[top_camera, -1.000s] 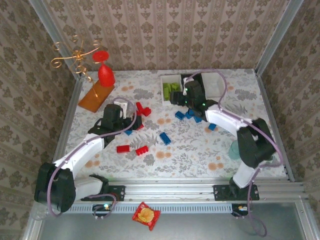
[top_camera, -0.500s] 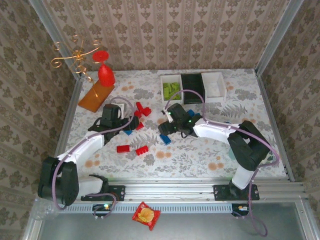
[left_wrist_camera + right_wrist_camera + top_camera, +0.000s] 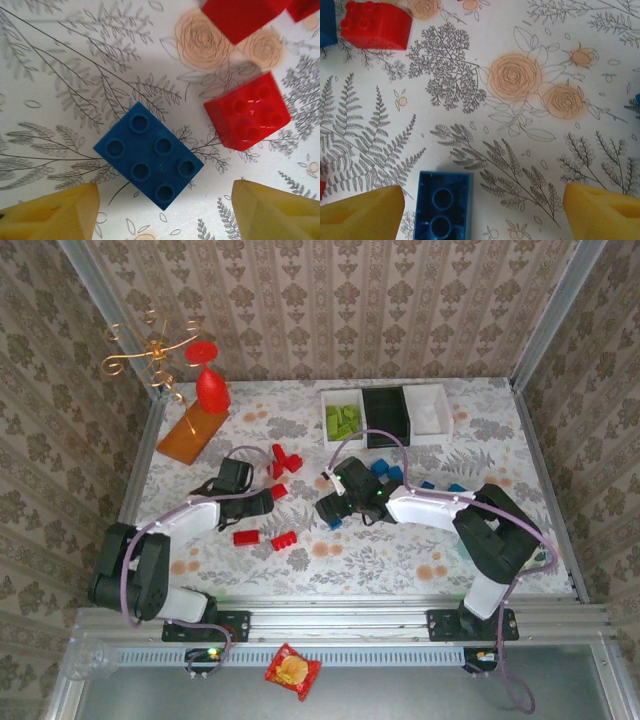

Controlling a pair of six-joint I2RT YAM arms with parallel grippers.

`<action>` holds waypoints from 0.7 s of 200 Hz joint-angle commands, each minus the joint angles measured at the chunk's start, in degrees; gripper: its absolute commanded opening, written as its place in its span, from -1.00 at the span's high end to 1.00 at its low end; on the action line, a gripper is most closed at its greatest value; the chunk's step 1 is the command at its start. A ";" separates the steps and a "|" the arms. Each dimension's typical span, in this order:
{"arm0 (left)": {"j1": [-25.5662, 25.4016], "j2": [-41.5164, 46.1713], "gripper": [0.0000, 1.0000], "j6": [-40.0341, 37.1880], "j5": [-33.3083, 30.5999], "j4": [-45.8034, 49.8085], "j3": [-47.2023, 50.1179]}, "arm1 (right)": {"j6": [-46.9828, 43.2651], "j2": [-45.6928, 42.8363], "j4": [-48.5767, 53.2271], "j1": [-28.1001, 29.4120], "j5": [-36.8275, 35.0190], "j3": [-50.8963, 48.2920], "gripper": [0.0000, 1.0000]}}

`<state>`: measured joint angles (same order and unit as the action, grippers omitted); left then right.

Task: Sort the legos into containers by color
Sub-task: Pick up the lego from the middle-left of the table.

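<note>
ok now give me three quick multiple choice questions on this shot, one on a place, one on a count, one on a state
1. Seen from above, which bin of the row holds the lime green plastic bricks? A left end B middle C right end
2. How many studs top the blue plastic brick between the left gripper's fingertips? A four B six C eight
3. How does the other blue brick under the right gripper lie? A studs up B hollow underside up C on its side
Answers: A, the green pile sits in the left white bin; B, two rows of three studs show; B, its open cavities face the camera.
</note>
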<state>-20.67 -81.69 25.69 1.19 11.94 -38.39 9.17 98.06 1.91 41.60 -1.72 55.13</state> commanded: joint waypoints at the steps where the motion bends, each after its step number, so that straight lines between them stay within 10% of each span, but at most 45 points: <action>1: -0.65 -2.93 -0.38 1.12 -1.25 -0.82 -2.23 | 0.74 -3.48 -2.79 -0.73 -1.41 -1.62 -0.69; 140: -1.98 -16.17 0.06 0.80 -7.68 -6.81 -10.23 | 0.76 -10.01 -11.55 0.14 14.46 -8.11 -0.73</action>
<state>-22.35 -92.58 27.16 -6.04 17.74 -46.87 10.41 89.34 -6.76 41.32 9.04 47.40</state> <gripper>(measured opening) 0.472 0.865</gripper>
